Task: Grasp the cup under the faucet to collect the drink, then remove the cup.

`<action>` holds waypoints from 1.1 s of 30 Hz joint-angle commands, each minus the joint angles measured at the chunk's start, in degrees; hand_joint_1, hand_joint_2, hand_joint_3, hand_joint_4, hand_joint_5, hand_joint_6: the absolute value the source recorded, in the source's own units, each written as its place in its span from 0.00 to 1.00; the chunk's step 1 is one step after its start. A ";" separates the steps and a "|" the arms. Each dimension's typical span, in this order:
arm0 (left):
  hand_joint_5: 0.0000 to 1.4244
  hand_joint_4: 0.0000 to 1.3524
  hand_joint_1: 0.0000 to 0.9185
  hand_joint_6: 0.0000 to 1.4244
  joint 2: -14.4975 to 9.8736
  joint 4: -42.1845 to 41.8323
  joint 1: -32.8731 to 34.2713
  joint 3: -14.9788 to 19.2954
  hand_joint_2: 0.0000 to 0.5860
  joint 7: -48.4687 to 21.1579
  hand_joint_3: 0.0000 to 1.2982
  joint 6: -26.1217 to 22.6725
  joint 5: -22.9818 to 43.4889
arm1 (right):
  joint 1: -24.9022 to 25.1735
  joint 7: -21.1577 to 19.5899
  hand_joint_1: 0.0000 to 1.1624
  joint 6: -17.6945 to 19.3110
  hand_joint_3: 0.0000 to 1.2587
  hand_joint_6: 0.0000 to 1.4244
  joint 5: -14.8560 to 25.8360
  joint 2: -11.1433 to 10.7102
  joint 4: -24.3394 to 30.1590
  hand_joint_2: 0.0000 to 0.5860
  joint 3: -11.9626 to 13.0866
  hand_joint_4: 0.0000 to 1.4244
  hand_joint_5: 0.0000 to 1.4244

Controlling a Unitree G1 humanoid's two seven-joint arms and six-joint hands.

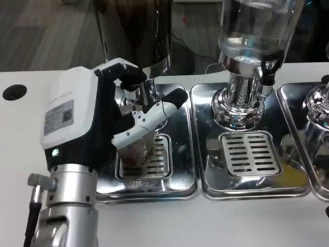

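Observation:
A ribbed clear cup [138, 151] with dark drink stands on the slotted grate [160, 159] of the left steel tray [181, 170], under the faucet [132, 92] of the dark dispenser [136, 31]. My left hand [97, 121] is at the dark dispenser's tap, above the cup, with white and black fingers [149, 117] crossing my view of the cup's rim and upper front. The top of the cup is hidden behind those fingers. The silver left forearm [67, 206] rises from the bottom left.
A clear dispenser [252, 46] with a black tap stands over the middle tray and its grate [251, 153]. A third tray with a chrome base [316, 110] is at the right edge. A black hole [14, 92] marks the table at the far left.

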State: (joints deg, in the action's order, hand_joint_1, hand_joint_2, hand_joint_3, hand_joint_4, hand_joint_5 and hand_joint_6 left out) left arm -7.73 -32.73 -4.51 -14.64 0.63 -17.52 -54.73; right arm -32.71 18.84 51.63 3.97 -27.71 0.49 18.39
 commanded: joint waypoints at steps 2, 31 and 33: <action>0.65 0.34 0.05 0.76 0.16 0.16 -1.01 -0.42 0.08 -0.88 0.36 0.47 0.10 | -0.37 0.66 0.53 0.50 0.24 0.08 0.03 -0.38 0.56 0.59 0.31 0.16 0.15; 0.25 0.17 0.00 0.45 -5.93 -7.35 -9.99 9.85 0.07 -4.97 0.22 3.94 -2.08 | 3.11 2.88 0.52 -5.91 0.24 0.06 4.08 -0.59 0.43 0.48 -2.73 0.15 0.14; 0.23 0.16 0.00 0.42 -6.71 -7.81 -11.74 10.42 0.06 -6.83 0.22 3.93 -2.78 | 4.68 3.83 0.52 -8.13 0.23 0.05 5.21 -0.97 -0.27 0.43 -3.18 0.14 0.13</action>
State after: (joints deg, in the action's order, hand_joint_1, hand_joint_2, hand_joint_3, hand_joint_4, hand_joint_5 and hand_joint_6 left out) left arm -13.09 -39.22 -14.17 -5.16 -3.43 -13.22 -55.95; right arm -29.94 21.12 46.20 7.02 -27.76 0.50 15.88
